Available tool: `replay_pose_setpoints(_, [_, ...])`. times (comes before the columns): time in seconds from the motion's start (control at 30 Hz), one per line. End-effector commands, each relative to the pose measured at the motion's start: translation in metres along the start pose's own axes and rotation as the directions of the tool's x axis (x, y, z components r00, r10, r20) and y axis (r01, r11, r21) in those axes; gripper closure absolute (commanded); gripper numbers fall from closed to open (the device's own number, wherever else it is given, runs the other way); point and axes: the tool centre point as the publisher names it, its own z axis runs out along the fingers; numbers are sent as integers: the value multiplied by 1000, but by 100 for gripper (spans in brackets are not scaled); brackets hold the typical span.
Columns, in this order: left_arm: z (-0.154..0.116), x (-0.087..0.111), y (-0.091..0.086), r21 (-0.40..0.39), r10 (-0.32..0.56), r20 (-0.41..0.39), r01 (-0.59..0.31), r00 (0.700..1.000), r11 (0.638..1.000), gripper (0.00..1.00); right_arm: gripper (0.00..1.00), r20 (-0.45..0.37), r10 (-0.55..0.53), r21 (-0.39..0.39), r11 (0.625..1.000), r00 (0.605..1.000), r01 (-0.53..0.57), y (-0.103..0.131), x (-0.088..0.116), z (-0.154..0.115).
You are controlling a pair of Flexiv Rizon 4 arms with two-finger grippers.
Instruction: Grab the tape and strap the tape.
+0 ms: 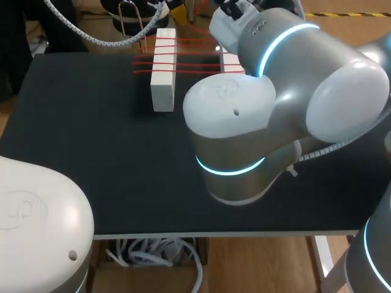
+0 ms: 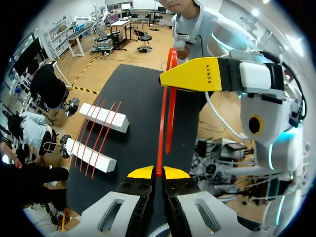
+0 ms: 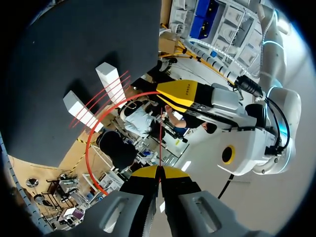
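Bright, even light, seemingly from overhead; the black table point(image 1: 73, 140) looks matte, the white block point(image 1: 163, 91) casts a faint shadow, my right arm point(image 1: 330, 91) gleams softly.

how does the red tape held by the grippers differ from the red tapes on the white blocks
The held tape is one loop in the air, pinched by the left gripper and right gripper; the strapped tapes are five, stretched straight across two white blocks. Both are thin and red.
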Motion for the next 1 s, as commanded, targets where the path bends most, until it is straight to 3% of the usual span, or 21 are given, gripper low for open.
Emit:
replay_pose_setpoints(0.03, [0,0,0,-2,0,0,0,1000,1000,100,100,3,-4,-5,1000,1000,4,-3,1,-1])
replay_pose_setpoints(0.4, [0,0,0,-2,0,0,0,1000,1000,100,100,-5,-27,10,1000,1000,27,0,1,0])
replay_pose_setpoints(0.47, [0,0,0,-2,0,0,0,1000,1000,100,100,-2,-42,47,998,999,42,3,2,1])
replay_pose_setpoints(1.0, [0,0,0,-2,0,0,0,1000,1000,100,100,-23,-65,49,997,998,66,5,4,3])
